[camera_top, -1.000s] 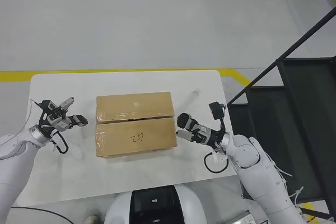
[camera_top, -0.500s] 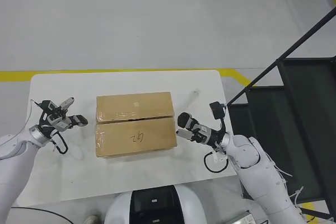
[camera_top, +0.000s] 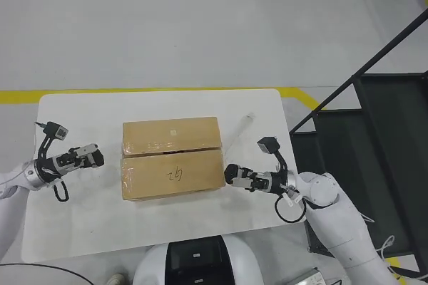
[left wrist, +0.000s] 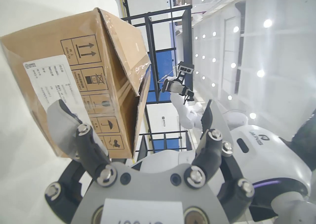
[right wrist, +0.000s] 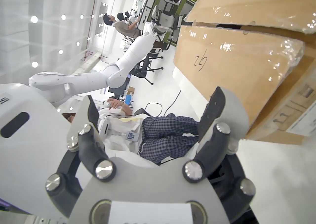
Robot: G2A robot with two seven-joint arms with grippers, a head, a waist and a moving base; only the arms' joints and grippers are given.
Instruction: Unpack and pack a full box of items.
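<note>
The taped brown cardboard box (camera_top: 172, 158) sits mid-way across the white counter (camera_top: 93, 214), flaps folded down. The left claw (camera_top: 95, 157) and right claw (camera_top: 230, 174), both spread open and empty, flank its left and right ends, probably to steady it for opening.

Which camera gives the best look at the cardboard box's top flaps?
The top view: both flaps show whole, with the seam between. The right wrist view sees them aslant from one end; the left wrist view sees them steeply foreshortened.

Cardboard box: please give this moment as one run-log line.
brown cardboard box: flaps down | left claw: open, beside box | right claw: open, beside box
</note>
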